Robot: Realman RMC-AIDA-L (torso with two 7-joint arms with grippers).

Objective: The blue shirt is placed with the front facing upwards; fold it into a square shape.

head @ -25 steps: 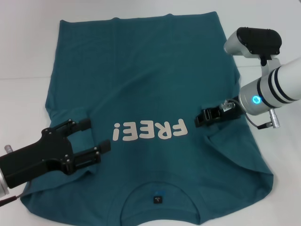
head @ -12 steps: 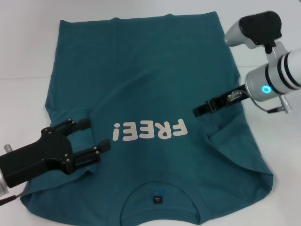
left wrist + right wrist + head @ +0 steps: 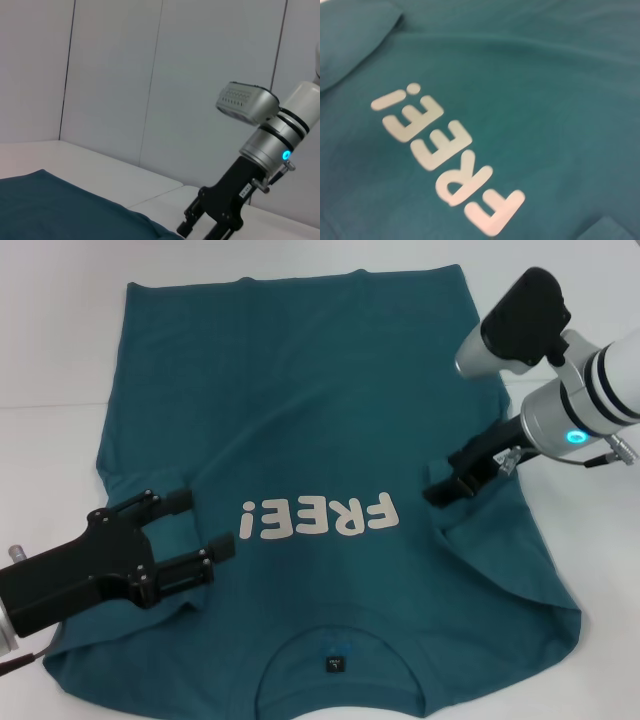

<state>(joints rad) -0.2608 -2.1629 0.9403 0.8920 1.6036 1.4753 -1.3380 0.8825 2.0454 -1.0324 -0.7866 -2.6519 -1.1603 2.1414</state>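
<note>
Blue shirt (image 3: 320, 440) lies spread flat on the white bench (image 3: 55, 330), front side up, its collar toward the robot and its hem at the far edge. The off-white "FREE!" print (image 3: 318, 518) reads upside down in the head view, and a small dark label (image 3: 334, 664) sits inside the round neck. Both short sleeves are folded inward over the body of the garment, one near each arm.

The left end effector (image 3: 205, 525) hovers over the shirt's left sleeve area, beside the exclamation mark of the print. Its two black fingers (image 3: 165, 503) stand clearly apart with nothing between them.

The right end effector (image 3: 440, 492) reaches in from the right side, its black tip low over the cloth just beside the "F" of the print, close to the folded right sleeve. Its fingers are spread. The right wrist view looks down on the print and the teal fabric around it; the left wrist view shows the right arm across the shirt.
</note>
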